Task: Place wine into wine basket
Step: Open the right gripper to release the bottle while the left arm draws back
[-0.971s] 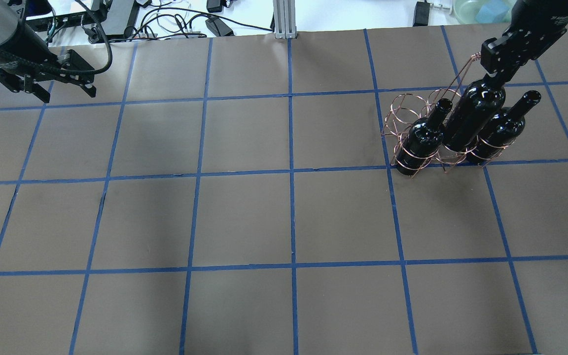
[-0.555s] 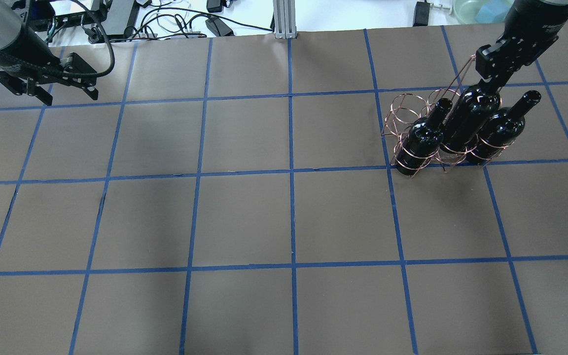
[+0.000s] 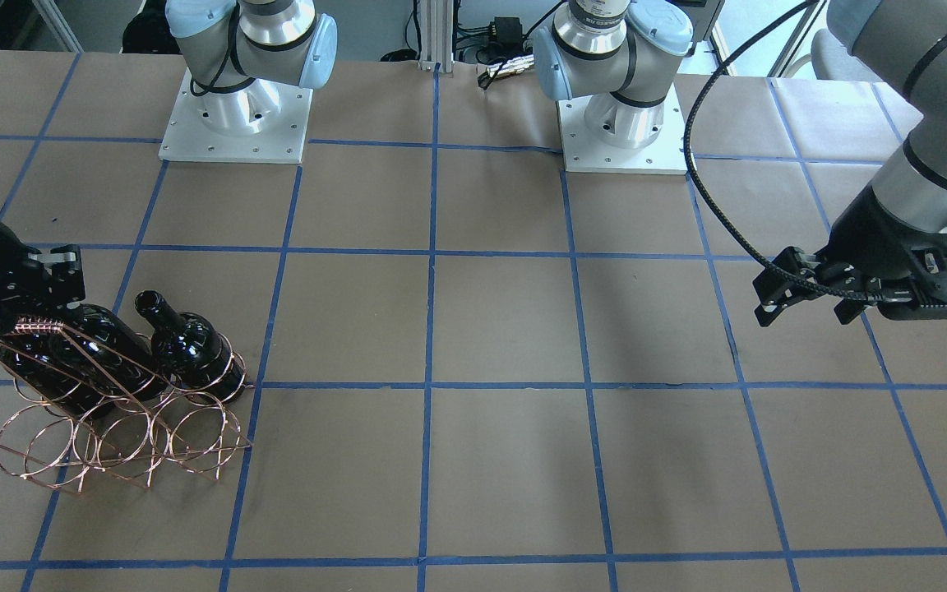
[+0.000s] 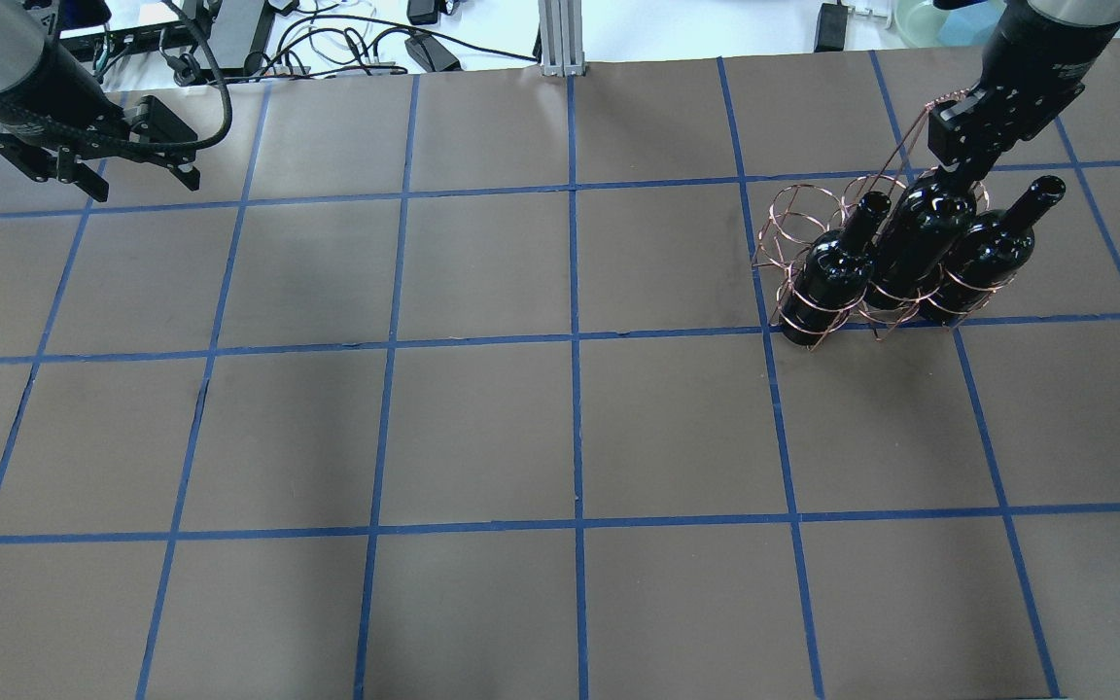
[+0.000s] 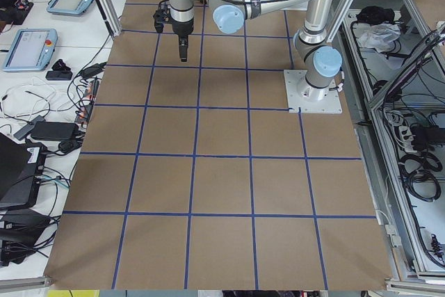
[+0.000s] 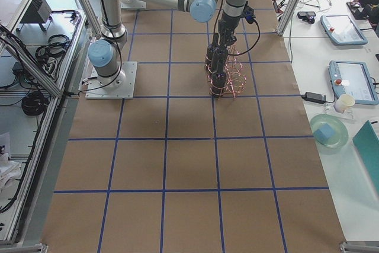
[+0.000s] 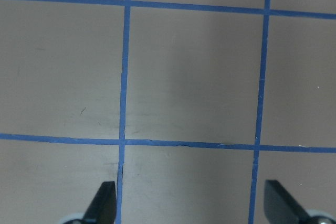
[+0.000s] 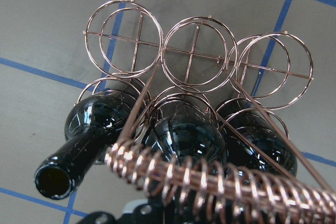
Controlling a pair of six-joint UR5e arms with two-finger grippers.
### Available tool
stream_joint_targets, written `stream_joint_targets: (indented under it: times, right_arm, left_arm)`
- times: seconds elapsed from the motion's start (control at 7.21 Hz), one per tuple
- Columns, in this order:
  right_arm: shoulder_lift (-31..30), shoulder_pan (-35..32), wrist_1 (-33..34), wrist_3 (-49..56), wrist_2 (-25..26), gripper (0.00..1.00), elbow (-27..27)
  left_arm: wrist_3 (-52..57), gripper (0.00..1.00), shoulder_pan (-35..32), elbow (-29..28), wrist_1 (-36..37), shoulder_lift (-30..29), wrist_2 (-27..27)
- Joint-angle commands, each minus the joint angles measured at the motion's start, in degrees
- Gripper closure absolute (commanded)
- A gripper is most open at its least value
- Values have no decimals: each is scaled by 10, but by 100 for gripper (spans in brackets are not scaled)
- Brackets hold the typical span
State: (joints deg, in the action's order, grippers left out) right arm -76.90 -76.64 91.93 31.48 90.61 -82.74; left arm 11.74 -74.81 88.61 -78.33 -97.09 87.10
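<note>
The copper wire wine basket (image 4: 793, 209) stands at the table's far right; it also shows in the front view (image 3: 112, 444) and the right wrist view (image 8: 194, 51). Three near-black wine bottles sit in its near row of loops: left (image 4: 827, 277), middle (image 4: 920, 243) and right (image 4: 983, 258). My right gripper (image 4: 957, 175) is shut on the middle bottle's neck, beside the coiled handle (image 8: 210, 182). The neck itself is hidden. The far row of loops is empty. My left gripper (image 4: 142, 185) is open and empty above the far left of the table; its fingertips (image 7: 105, 203) stand wide apart.
Blue tape lines divide the brown table (image 4: 482, 428) into squares. Cables and power bricks (image 4: 346, 39) and an aluminium post (image 4: 560, 39) lie beyond the far edge. The two arm bases (image 3: 235, 123) stand at the robot's side.
My right gripper has lowered the middle bottle deeper into its loop of the basket. My left gripper has shifted slightly and stays open.
</note>
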Motion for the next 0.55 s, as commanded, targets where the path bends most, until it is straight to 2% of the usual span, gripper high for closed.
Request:
stream_joint_targets:
  times: [0.0,0.42]
  right_arm:
    - [3,0,14,-3,0,100,-17]
    - [4,0,40,-7,0,100,-37]
  left_arm:
    - [-12,0,-44,0,-4,28,2]
    - [-71,0,-98,10,-16,59,0]
